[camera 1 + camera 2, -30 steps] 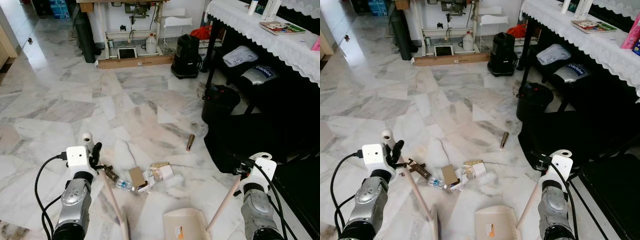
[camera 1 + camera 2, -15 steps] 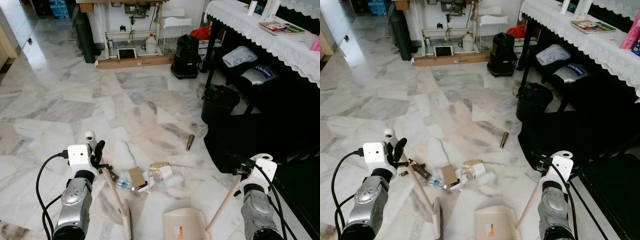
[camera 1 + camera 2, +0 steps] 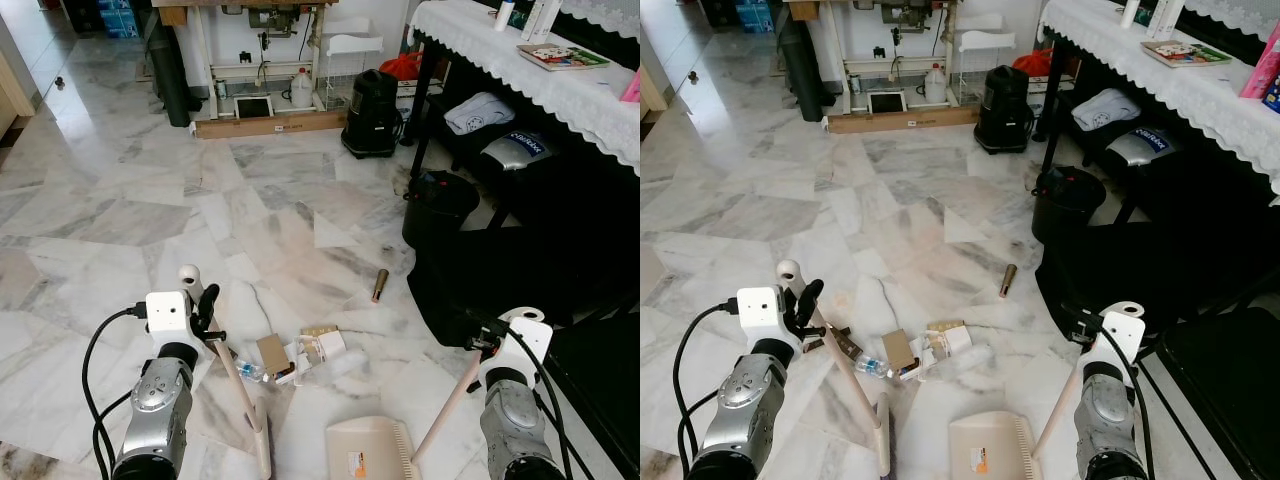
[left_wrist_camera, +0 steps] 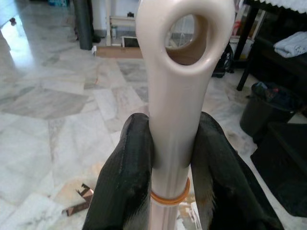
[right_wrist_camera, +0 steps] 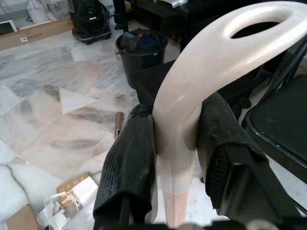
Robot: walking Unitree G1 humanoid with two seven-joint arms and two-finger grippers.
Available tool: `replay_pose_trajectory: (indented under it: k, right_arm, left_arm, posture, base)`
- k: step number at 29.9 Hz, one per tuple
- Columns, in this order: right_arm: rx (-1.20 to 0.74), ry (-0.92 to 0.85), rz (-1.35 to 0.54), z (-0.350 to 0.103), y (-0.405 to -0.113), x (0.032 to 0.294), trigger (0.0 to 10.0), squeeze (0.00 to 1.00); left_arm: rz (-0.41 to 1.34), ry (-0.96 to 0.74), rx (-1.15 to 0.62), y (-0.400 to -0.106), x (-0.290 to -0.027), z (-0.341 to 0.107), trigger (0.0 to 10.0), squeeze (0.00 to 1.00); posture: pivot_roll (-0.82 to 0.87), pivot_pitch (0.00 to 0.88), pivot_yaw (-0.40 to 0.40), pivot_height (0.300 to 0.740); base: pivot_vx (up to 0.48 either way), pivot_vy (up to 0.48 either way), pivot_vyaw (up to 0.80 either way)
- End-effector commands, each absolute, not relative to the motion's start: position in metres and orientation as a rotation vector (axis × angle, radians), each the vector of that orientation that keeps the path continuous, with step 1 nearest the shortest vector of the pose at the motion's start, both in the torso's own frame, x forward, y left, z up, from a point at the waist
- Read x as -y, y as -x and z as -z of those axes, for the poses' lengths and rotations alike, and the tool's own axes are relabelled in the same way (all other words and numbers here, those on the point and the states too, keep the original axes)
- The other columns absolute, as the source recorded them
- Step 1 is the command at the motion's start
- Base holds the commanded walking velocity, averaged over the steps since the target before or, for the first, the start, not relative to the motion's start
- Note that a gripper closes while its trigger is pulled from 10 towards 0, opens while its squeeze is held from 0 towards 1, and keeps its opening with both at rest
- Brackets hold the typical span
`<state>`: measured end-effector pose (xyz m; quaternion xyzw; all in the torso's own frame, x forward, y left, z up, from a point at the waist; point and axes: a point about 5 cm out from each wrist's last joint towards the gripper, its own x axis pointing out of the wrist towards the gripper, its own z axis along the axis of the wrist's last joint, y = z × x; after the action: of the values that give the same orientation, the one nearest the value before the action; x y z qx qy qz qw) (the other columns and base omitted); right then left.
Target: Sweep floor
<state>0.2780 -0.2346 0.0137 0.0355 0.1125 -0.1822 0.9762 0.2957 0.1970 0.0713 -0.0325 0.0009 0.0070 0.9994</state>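
The marble floor [image 3: 120,200] is carrying a cluster of litter [image 3: 300,352] near the robot, between its two arms: a small brown box [image 3: 272,353], a cardboard carton with clear plastic wrapping [image 3: 322,345], a small plastic bottle [image 3: 250,371] and a dark wrapper [image 3: 843,343] to the left of them. A brown tube [image 3: 380,285] is lying apart from the cluster, farther out and to the right, near the black bin [image 3: 438,205]. The beige dustpan [image 3: 368,448] is resting on the floor just near of the litter, its toothed edge on the right side, and its pale handle [image 3: 450,402] is rising to the right into the right gripper [image 5: 175,143]. That gripper is clamping the handle just below its looped end, with one black finger [image 5: 127,163] pressing on each side. The broom stick [image 3: 240,385] is slanting down from the left gripper [image 4: 170,158] toward the near side, ending at the floor just left of the dustpan and near of the bottle. The left gripper is closing narrowly around the cream stick just below its ring-shaped end and above an orange band [image 4: 169,196], both fingers [image 4: 127,177] touching the stick. The litter is lying just right of and beyond the stick's lower end.
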Motion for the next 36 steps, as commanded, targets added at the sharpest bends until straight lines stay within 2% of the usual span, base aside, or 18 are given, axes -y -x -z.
replay_pose_trajectory:
  k: [1, 9, 24, 34, 36]
  right_arm:
    - [-0.277, -0.072, 0.374, -0.004, -0.271, 0.232, 10.0, 0.0]
    - [-0.263, -0.051, 0.414, -0.007, -0.271, 0.238, 10.0, 0.0]
    - [-0.27, -0.05, 0.401, -0.006, -0.273, 0.233, 10.0, 0.0]
    - [-0.269, -0.051, 0.398, -0.006, -0.273, 0.232, 10.0, 0.0]
    - [-0.268, -0.052, 0.392, -0.006, -0.274, 0.23, 10.0, 0.0]
  left_arm:
    - [-0.002, 0.052, 0.036, -0.298, -0.197, -0.082, 10.0, 0.0]
    - [0.015, 0.037, 0.083, -0.296, -0.197, -0.097, 10.0, 0.0]
    - [0.008, 0.03, 0.096, -0.296, -0.197, -0.104, 10.0, 0.0]
    - [-0.016, -0.022, 0.219, -0.301, -0.199, -0.135, 10.0, 0.0]
    - [0.003, -0.078, 0.247, -0.304, -0.196, -0.141, 10.0, 0.0]
  posture:
    - [-0.04, 0.0, -0.039, 0.74]
    - [-0.03, 0.0, -0.036, 0.74]
    - [-0.03, 0.0, -0.041, 0.74]
    - [-0.03, 0.0, -0.043, 0.74]
    - [-0.03, 0.0, -0.044, 0.74]
  base:
    - [0.0, 0.0, 0.0]
    - [0.0, 0.0, 0.0]
    - [0.0, 0.0, 0.0]
    - [0.0, 0.0, 0.0]
    - [0.0, 0.0, 0.0]
